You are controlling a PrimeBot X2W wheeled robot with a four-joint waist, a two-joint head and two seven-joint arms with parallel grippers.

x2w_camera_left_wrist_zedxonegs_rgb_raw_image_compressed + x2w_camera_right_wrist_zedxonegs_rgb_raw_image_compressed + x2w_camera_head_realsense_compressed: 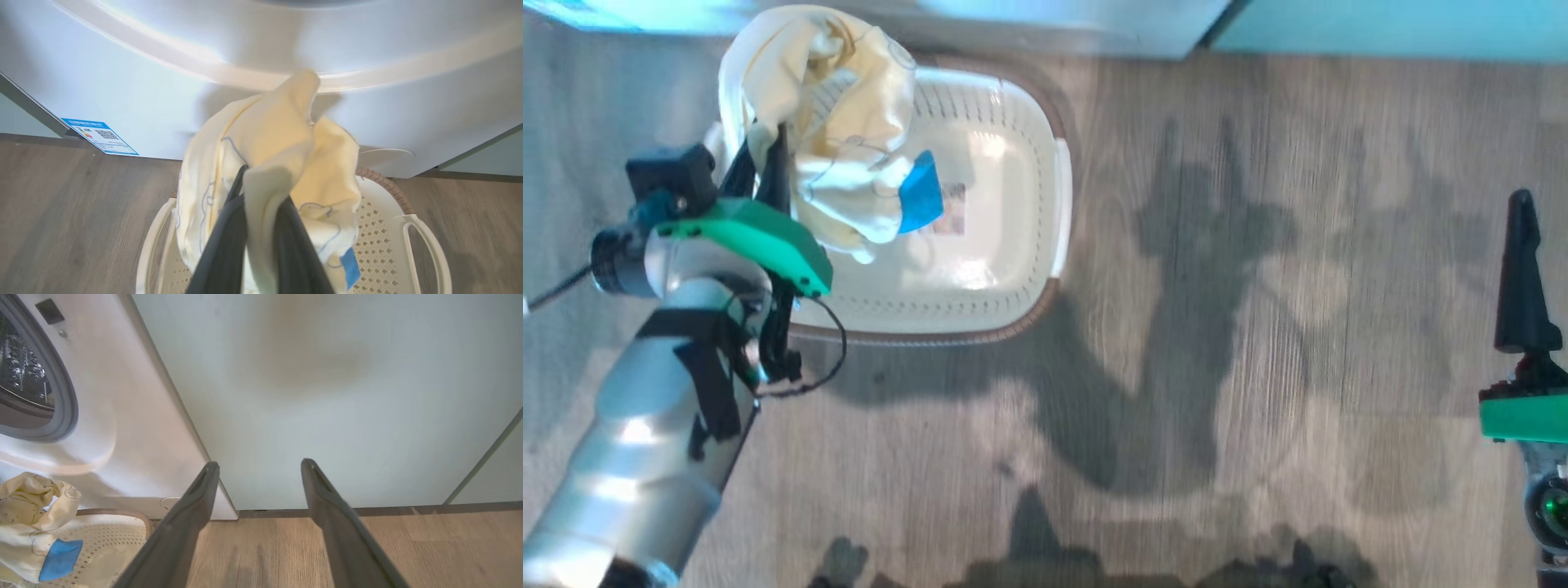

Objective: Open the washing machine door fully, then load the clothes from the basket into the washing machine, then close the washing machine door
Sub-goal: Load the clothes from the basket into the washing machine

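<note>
My left gripper is shut on a bundle of the clothes, pale yellow fabric with a blue patch, held up over the left end of the basket. In the left wrist view the dark fingers pinch the clothes in front of the white washing machine. The basket lies below them with its floor bare. My right gripper stands open and holds nothing, far to the right. The washing machine shows its steel drum uncovered. The washing machine door is out of view.
Pale green cabinets stand to the right of the machine. A blue-edged sticker sits low on the machine's front. Wood-look floor stretches between the basket and my right arm, crossed by shadows.
</note>
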